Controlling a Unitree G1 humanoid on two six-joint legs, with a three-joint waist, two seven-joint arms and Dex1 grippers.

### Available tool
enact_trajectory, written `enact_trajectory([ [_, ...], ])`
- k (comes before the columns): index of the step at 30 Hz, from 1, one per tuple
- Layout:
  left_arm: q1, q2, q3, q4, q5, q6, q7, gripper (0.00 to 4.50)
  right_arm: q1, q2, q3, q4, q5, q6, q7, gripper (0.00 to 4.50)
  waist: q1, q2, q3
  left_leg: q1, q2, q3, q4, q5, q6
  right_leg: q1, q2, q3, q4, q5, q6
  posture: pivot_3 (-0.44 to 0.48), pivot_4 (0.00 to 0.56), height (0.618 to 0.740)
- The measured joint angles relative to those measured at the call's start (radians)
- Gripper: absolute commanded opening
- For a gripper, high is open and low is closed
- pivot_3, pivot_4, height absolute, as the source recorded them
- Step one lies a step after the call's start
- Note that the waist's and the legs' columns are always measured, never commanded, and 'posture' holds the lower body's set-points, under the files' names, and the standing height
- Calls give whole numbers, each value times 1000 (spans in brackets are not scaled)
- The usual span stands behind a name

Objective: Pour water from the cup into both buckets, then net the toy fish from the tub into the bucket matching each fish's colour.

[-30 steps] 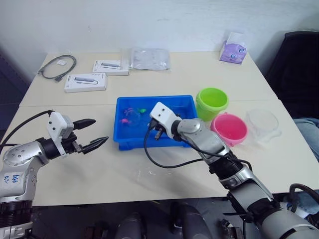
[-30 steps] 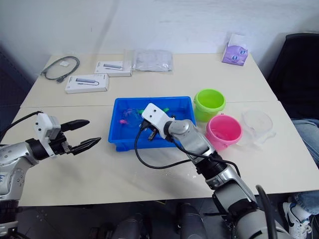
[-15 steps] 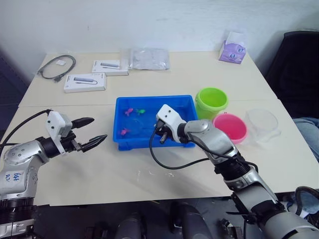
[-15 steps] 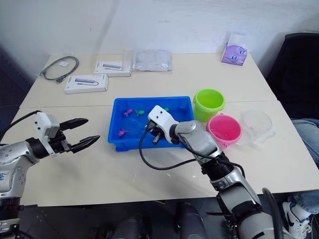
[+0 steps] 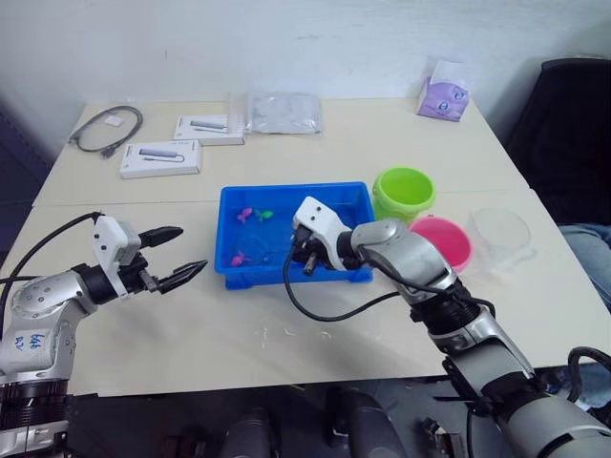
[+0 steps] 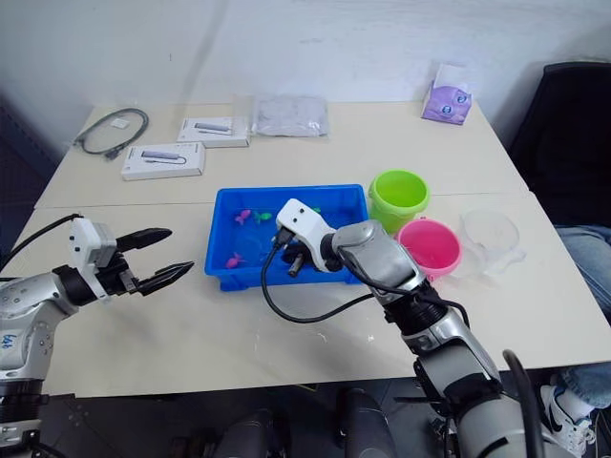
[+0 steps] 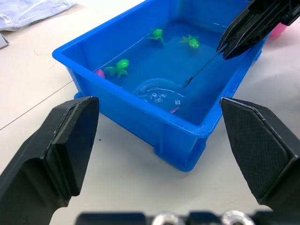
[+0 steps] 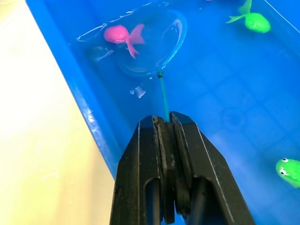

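The blue tub (image 5: 286, 189) holds water and several tiny fish. My right gripper (image 8: 164, 129) is shut on the thin handle of the net (image 8: 154, 44), whose hoop is dipped in the water near the tub's front wall. A pink fish (image 8: 119, 34) lies at the hoop's edge, and green fish (image 8: 253, 21) float farther off. My left gripper (image 5: 193, 248) hovers open over the table, left of the tub, holding nothing. The green bucket (image 5: 404, 194) and pink bucket (image 5: 441, 240) stand right of the tub, with the clear cup (image 5: 500, 234) beyond them.
Two white boxes (image 5: 160, 157), a grey cable (image 5: 105, 129) and a plastic bag (image 5: 284, 112) lie at the back of the table. A purple tissue pack (image 5: 444, 95) sits back right, and a black chair (image 5: 563, 124) stands past the table's right edge.
The right arm has shifted the net within the tub, bringing the hoop beside the pink fish near the front wall. The left arm has barely moved.
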State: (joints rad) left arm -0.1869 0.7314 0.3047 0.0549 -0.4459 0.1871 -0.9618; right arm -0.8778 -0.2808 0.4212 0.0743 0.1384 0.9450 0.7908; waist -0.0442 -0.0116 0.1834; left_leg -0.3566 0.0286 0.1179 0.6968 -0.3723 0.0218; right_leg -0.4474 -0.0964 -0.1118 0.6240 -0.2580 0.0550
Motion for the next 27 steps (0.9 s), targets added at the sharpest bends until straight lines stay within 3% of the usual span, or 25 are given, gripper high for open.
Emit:
enact_trajectory([
  [13, 0, -14, -10, 18, 1, -27, 0, 4425, -37, -31, -52, 5, 111, 138, 78, 0, -8, 0, 0, 0, 0, 0, -1, 0, 0, 0, 0, 0, 0, 0, 0, 0, 150, 740],
  [27, -7, -52, -45, 33, 2, -71, -14, 4425, 106, -144, -313, -197, 287, 307, 27, 0, 12, 0, 0, 0, 0, 0, -2, 0, 0, 0, 0, -1, -2, 0, 0, 0, 150, 740],
])
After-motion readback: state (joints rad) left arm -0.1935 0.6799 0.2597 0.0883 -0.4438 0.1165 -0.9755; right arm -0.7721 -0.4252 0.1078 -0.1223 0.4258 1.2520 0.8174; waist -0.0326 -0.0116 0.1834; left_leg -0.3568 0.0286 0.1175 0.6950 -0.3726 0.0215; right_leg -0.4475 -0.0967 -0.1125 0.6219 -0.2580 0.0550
